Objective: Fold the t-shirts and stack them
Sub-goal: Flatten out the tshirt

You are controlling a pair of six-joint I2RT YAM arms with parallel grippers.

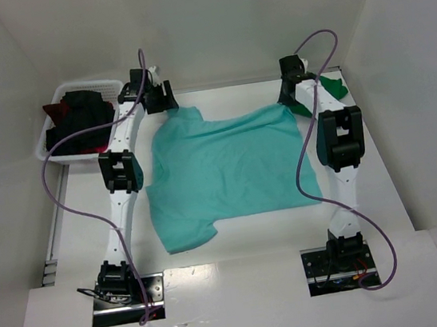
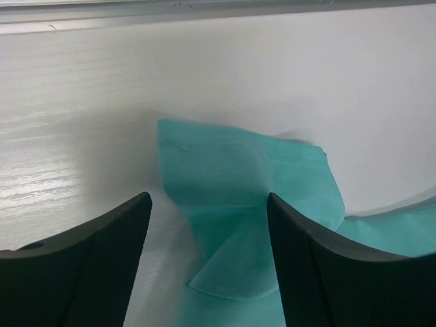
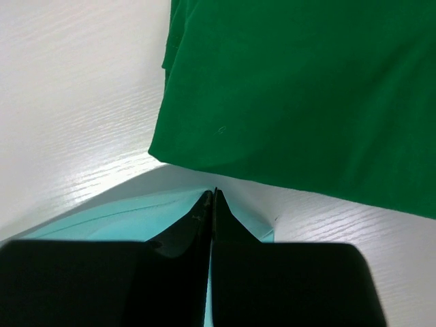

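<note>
Across the white tabletop [image 1: 253,243], our gaping left gripper [image 2: 208,201] could miss the sleeve of the teal t-shirt [image 1: 223,171] while our right gripper [image 3: 214,194] pinches its corner, skewing the fold.

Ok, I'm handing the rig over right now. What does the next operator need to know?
Left gripper: open; the far-left sleeve of the teal t-shirt lies between its fingers, not gripped.
Right gripper: shut, apparently pinching the teal t-shirt's far-right corner.
Teal t-shirt: spread mid-table, unfolded.
Green t-shirt: far right, just beyond the right gripper.
Black and dark red shirts: in the white basket, far left.
Done: no stack visible.
Left: fold the teal t-shirt, then the rest, and stack.
</note>
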